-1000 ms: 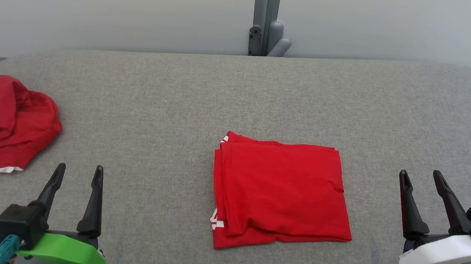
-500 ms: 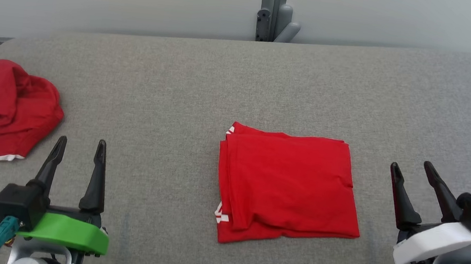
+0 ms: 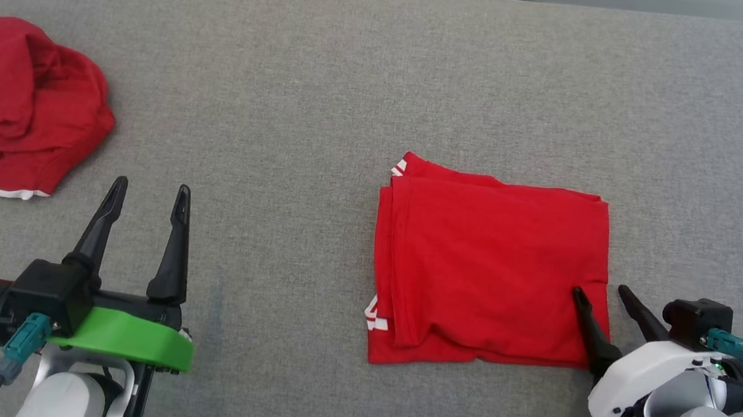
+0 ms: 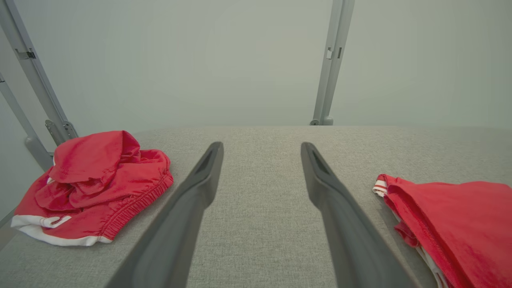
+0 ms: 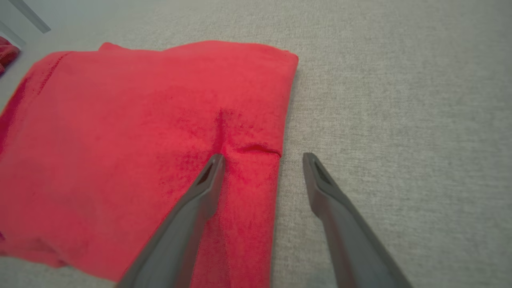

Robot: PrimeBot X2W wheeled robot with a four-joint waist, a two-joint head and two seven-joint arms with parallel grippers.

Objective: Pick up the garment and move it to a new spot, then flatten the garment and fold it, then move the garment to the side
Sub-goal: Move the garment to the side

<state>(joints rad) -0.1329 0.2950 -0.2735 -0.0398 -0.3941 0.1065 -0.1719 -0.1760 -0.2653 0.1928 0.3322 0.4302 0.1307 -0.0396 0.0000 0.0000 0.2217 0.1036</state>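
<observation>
A red garment (image 3: 490, 262) lies folded into a rectangle on the grey table, with white trim peeking out along its left edge; its back-left corner shows at the right of the left wrist view (image 4: 448, 216). My right gripper (image 3: 600, 292) stands open astride the garment's right edge (image 5: 280, 152): one finger over the red cloth, the other over bare table. Whether the fingertips touch the cloth I cannot tell. My left gripper (image 3: 149, 185) is open over bare table, well left of the folded garment, nothing between its fingers (image 4: 262, 148).
A second red garment with white trim (image 3: 13, 105) lies crumpled at the table's far left edge, also seen in a heap (image 4: 92, 186). The grey padded table (image 3: 301, 90) ends in a rounded back-left corner. Metal posts (image 4: 330, 64) stand behind it.
The head camera has tilted down, shifting the whole picture. My right gripper has moved left and onto the folded garment's right edge. The left gripper holds roughly its place.
</observation>
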